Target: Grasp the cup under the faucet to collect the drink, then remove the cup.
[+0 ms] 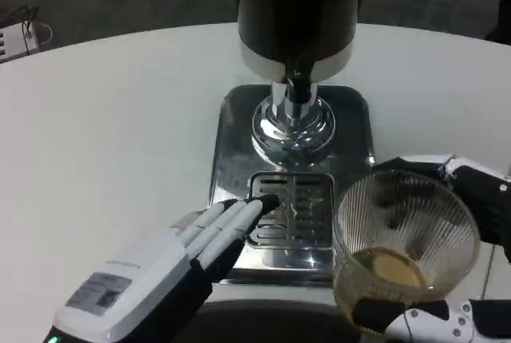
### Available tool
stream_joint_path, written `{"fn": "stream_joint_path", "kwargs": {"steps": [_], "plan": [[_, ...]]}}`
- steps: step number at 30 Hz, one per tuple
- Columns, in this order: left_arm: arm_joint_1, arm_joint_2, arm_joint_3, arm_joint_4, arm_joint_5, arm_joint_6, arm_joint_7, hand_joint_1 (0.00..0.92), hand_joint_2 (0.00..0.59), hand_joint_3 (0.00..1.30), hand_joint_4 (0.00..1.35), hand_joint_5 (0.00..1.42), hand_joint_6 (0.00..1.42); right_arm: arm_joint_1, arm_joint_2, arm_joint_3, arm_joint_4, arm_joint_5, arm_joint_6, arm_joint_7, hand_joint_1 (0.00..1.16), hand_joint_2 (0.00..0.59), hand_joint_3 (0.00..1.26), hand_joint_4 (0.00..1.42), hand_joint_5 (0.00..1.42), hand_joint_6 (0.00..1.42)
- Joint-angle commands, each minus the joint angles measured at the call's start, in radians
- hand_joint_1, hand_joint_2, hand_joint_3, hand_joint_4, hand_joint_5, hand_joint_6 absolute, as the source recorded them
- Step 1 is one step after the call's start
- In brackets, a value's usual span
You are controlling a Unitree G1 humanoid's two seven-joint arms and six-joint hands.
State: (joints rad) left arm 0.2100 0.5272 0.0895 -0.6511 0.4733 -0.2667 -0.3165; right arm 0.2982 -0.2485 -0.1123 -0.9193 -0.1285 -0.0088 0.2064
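Note:
A ribbed clear glass cup [405,243] with amber drink at its bottom sits low on the right, just right of the drip grate [291,209]. My right hand [463,263] grips it, fingers wrapped around its far and near sides. The black dispenser [297,12] stands at the back centre, with its faucet [297,88] above a chrome column [293,128] on the steel base [231,120]. My left hand [164,267] lies flat at the lower left, fingers straight and together. Its fingertips [259,202] reach the grate's left edge and hold nothing.
The white round table [112,136] spreads to the left and behind the dispenser. A small wire object [20,36] lies at the far left edge. Dark floor lies beyond the table.

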Motion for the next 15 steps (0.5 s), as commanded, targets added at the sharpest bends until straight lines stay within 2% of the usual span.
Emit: {"fn": "stream_joint_path", "kwargs": {"steps": [1,15], "plan": [[0.020,0.009,0.024,-0.011,0.001,-0.002,-0.009,0.000,0.053,0.00,0.00,0.00,0.03,0.009,0.006,0.007,-0.046,0.011,-0.041,0.000,0.93,0.182,1.04,1.24,1.42,1.42],[0.047,0.012,0.046,-0.018,-0.006,-0.011,-0.010,0.000,0.052,0.00,0.00,0.00,0.03,0.029,0.011,0.027,-0.061,0.001,-0.042,-0.002,0.92,0.180,1.04,1.22,1.42,1.42]]}}
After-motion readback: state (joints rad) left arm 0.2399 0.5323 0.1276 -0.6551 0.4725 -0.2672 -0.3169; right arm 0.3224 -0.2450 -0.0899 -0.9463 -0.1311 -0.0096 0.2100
